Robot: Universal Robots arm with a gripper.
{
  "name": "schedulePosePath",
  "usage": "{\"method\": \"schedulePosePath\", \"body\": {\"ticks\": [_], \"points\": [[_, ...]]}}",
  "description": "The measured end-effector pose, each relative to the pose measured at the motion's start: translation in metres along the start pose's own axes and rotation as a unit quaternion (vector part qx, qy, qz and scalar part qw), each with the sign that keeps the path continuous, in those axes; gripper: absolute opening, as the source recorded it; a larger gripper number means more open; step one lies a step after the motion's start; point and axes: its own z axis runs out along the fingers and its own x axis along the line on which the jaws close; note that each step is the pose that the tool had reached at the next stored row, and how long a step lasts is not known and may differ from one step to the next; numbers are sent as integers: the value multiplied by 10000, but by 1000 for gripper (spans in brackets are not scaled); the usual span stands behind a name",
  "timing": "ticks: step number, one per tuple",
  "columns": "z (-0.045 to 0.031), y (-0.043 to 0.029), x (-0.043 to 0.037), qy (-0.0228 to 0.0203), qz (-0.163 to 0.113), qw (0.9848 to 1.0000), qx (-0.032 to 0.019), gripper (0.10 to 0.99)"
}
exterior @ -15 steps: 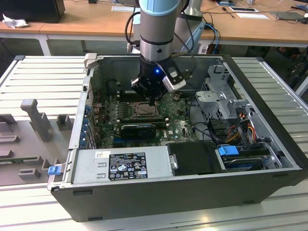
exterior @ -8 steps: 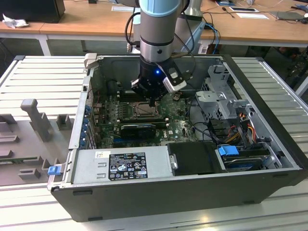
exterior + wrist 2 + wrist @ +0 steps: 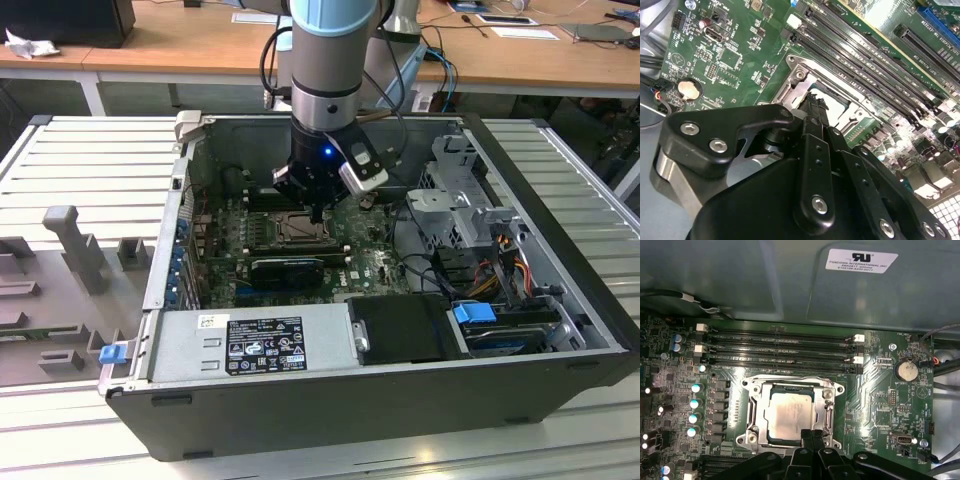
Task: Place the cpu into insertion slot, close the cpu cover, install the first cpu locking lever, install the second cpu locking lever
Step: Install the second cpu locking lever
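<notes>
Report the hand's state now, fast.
Hand: shut, fingertips together at the edge of the cpu cover, which lies down over the cpu; holding nothing that shows.

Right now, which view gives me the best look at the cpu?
The first wrist view: the cpu lies face-on in the slot, framed by the cover. In the second wrist view the fingers hide most of it. In the exterior view the gripper hangs over the slot, too far off for detail.
</notes>
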Motion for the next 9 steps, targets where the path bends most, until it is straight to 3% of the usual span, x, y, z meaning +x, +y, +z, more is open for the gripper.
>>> {"method": "schedulePosePath", "body": {"ticks": [9], "points": [[-54, -2, -1, 0, 0, 10000, 0, 106]]}}
